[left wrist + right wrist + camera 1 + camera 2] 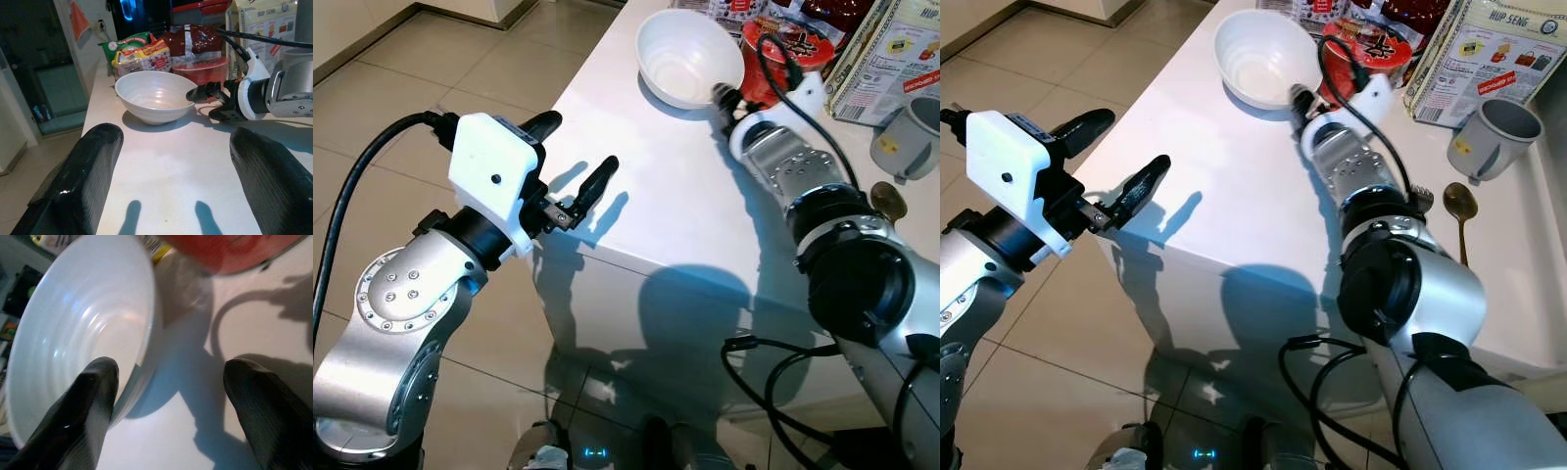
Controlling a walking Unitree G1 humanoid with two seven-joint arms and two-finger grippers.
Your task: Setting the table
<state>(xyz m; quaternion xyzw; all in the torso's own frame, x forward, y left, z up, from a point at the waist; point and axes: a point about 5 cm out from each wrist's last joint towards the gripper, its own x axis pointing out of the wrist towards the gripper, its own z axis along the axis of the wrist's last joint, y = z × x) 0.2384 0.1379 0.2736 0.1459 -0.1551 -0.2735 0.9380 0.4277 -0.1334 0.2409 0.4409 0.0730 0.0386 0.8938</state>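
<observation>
1. At about nine o'clock from where I stand, the left gripper (576, 164) hangs at the near left corner of the white table (646, 196), its fingers spread wide apart with nothing between them, pointing across the tabletop toward the bowl.
2. The floor (431, 78) of pale tiles runs along the table's left side.
3. Toward twelve o'clock sits the white bowl (688, 57), upright on the table near its far edge; I see nothing inside it.
4. The right gripper (208, 95) has reached the bowl's right rim. Its fingers are parted: one finger (93, 406) lies over the rim inside the bowl, the other (257, 401) outside above the tabletop, so the rim sits between them, not yet pinched.
5. Just behind the bowl, at one o'clock, stands a red tub (1368, 54), with snack packets (142, 51) ranged along the far edge.
6. At two o'clock a printed carton (1489, 49) stands upright, and a grey mug (1494, 135) rests just in front of it.
7. At three o'clock, a brown spoon (1460, 211) lies flat on the table near the mug, beside the right arm.
</observation>
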